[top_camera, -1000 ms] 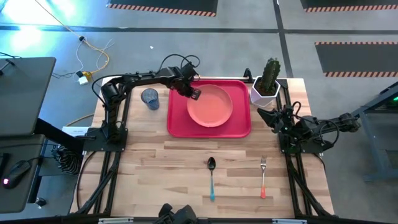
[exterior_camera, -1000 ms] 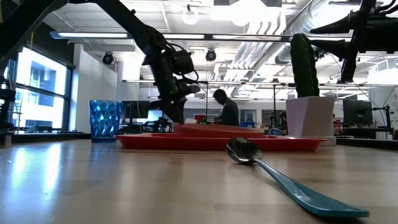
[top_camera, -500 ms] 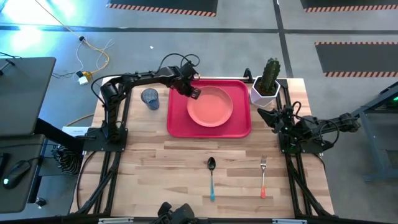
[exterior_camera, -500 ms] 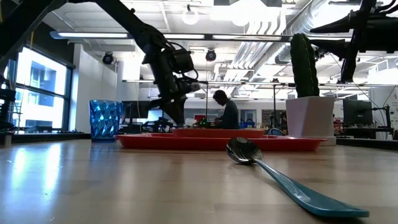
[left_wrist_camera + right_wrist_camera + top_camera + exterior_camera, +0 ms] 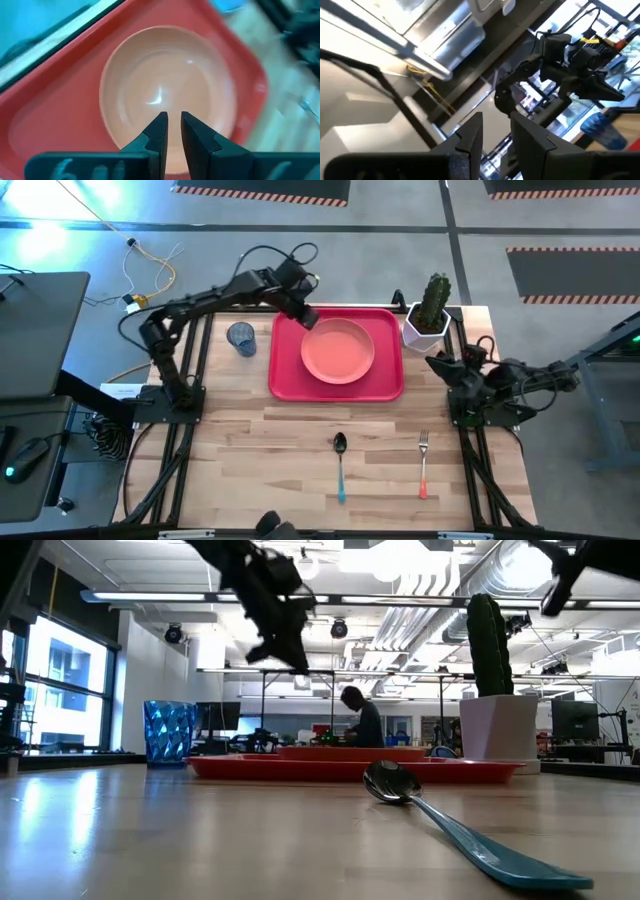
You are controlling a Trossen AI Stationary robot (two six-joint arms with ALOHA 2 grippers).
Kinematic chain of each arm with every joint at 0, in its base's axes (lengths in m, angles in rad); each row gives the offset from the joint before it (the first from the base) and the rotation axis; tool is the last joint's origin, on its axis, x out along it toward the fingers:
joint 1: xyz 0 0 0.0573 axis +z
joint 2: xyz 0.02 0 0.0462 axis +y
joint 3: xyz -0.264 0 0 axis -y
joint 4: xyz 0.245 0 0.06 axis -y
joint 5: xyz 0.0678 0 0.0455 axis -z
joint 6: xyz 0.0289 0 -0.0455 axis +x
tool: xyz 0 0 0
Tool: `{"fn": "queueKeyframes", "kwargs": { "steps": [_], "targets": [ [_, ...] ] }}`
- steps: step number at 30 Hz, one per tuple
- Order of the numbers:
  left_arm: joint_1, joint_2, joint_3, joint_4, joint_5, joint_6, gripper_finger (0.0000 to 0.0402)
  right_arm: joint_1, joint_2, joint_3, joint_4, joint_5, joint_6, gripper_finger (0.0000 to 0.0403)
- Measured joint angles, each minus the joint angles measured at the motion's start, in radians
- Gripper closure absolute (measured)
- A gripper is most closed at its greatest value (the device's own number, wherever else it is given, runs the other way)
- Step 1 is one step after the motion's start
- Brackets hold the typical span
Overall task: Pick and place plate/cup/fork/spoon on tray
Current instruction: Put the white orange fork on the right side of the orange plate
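The salmon-pink plate [image 5: 338,350] lies flat on the red tray [image 5: 285,375] at the table's far side; it also shows in the left wrist view [image 5: 165,95]. My left gripper [image 5: 308,320] hangs above the plate's far left rim, empty, its fingertips [image 5: 170,122] only a narrow slit apart. The blue cup [image 5: 241,337] stands on the table left of the tray. The teal-handled spoon [image 5: 340,465] and orange-handled fork [image 5: 423,463] lie on the table near the front. My right gripper [image 5: 437,364] waits right of the tray, empty, its fingers close together.
A white pot with a cactus [image 5: 430,315] stands at the tray's far right corner, close to my right arm. Bare wood lies between the tray and the cutlery. In the low view a person shows in the room behind the table.
My left gripper has let the plate's left rim settle flat on the tray, then risen well clear of it, moving slightly toward the far edge. My right arm has also lifted a little. The plate now lies level.
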State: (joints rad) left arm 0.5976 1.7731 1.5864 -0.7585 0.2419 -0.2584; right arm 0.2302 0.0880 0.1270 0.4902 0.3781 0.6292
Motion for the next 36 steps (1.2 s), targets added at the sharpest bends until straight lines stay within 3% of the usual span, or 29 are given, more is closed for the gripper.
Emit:
{"fn": "queueKeyframes", "kwargs": {
  "steps": [6, 11, 14, 19, 25, 36],
  "targets": [
    [-0.025, -0.134, 0.000, -0.045, 0.012, 0.066, 0.0357, 0.000, 0.139, 0.266, -0.364, -0.014, 0.075, 0.0311],
    [-0.050, -0.212, 0.000, -0.043, 0.008, 0.080, 0.0357, 0.000, 0.319, 0.463, -0.738, -0.043, 0.306, 0.0311],
    [-0.069, -0.243, 0.000, -0.074, 0.007, 0.100, 0.0357, 0.000, 0.438, 0.534, -0.869, -0.100, 0.470, 0.0311],
    [-0.113, -0.256, 0.000, -0.107, 0.005, 0.139, 0.0357, 0.007, 0.625, 0.577, -0.913, -0.238, 0.645, 0.0311],
    [-0.155, -0.256, -0.001, -0.140, 0.004, 0.142, 0.0357, 0.070, 0.797, 0.600, -0.914, -0.322, 0.821, 0.0311],
    [-0.249, -0.256, -0.001, -0.186, 0.005, 0.159, 0.0357, 0.268, 0.967, 0.607, -0.978, -0.319, 1.180, 0.0311]
  ]
}}
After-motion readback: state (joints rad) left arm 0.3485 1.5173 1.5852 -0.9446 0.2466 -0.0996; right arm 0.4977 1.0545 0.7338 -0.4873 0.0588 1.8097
